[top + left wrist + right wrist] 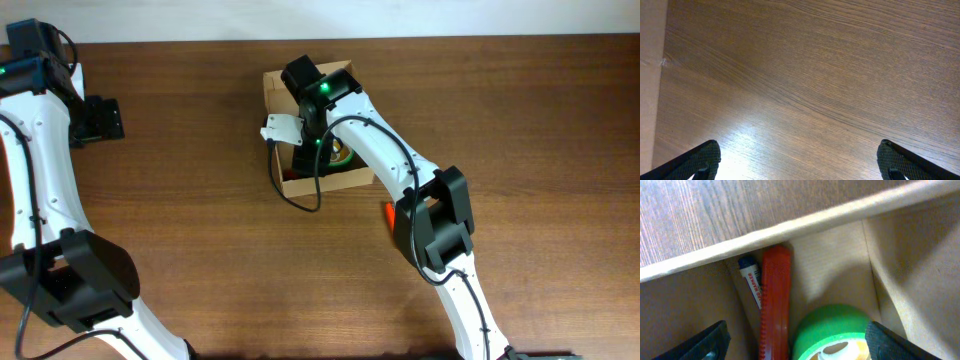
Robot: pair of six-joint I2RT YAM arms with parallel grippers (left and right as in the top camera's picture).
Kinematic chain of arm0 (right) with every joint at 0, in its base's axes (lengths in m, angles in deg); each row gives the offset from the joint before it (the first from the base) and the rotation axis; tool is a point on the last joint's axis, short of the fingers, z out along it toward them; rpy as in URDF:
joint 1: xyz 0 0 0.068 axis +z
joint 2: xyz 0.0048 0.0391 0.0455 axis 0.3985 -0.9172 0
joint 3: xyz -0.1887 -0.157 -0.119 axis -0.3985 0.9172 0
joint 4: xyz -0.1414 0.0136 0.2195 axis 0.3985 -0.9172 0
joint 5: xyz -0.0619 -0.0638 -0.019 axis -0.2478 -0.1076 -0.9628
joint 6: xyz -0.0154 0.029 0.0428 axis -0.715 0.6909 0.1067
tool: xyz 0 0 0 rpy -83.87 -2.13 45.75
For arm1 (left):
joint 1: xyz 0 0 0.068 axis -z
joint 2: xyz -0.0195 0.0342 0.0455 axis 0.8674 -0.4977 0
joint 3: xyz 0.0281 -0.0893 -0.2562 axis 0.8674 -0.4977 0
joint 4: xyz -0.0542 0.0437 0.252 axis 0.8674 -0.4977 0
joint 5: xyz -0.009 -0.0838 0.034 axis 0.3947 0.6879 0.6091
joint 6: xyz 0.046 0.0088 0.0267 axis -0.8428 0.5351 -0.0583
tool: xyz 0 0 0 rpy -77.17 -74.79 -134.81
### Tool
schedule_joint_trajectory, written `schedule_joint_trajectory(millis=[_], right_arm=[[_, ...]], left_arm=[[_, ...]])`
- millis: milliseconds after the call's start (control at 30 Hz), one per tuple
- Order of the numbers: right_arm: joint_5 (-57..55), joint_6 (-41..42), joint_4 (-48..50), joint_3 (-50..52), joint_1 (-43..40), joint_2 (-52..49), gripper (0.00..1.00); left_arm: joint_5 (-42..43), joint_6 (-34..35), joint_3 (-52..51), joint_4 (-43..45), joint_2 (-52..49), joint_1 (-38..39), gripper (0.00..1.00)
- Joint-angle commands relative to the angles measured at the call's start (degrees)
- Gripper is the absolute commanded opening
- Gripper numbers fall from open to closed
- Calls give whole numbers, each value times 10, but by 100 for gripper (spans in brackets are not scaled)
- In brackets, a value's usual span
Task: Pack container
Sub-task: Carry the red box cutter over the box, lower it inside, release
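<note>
The container (pixel 271 95) is an open tan cardboard box at the table's far middle. My right gripper (pixel 310 150) hangs over its inside, jaws wide open and holding nothing. In the right wrist view the gripper (pixel 797 340) stands above a green tape roll (pixel 832 327), which lies loose between the fingertips. To the left of the roll, a long red tool (pixel 775 295) and a blue-and-white marker (pixel 751 280) lean on the box wall (pixel 790 227). My left gripper (pixel 110 118) is far off at the back left, open over bare wood (pixel 799 157).
A small orange object (pixel 388 212) lies on the table just right of the box, partly under my right arm. A black cable (pixel 290 195) loops down from the right wrist in front of the box. The table's edge (pixel 650 75) lies left of the left gripper.
</note>
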Motion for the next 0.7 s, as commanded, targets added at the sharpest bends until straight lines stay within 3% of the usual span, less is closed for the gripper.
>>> schedule_joint_trajectory(millis=[0, 200, 267, 367, 467, 533, 667], right_arm=[[-18, 51, -1, -10, 3, -5, 88], [-54, 202, -29, -142, -33, 35, 93], [-63, 260, -31, -176, -46, 49, 85], [-141, 404, -73, -241, -86, 85, 65], [-148, 430, -83, -241, -136, 149, 61], [-148, 430, -71, -185, -169, 220, 61], [-145, 433, 43, 163, -275, 462, 62]], left_arm=[[2, 6, -3, 0, -5, -2, 100], [2, 6, -3, 0, -5, -2, 100], [2, 6, -3, 0, -5, -2, 100], [2, 6, -3, 0, -5, -2, 100], [2, 6, -3, 0, -5, -2, 100], [2, 6, -3, 0, -5, -2, 100], [2, 6, -3, 0, -5, -2, 100]])
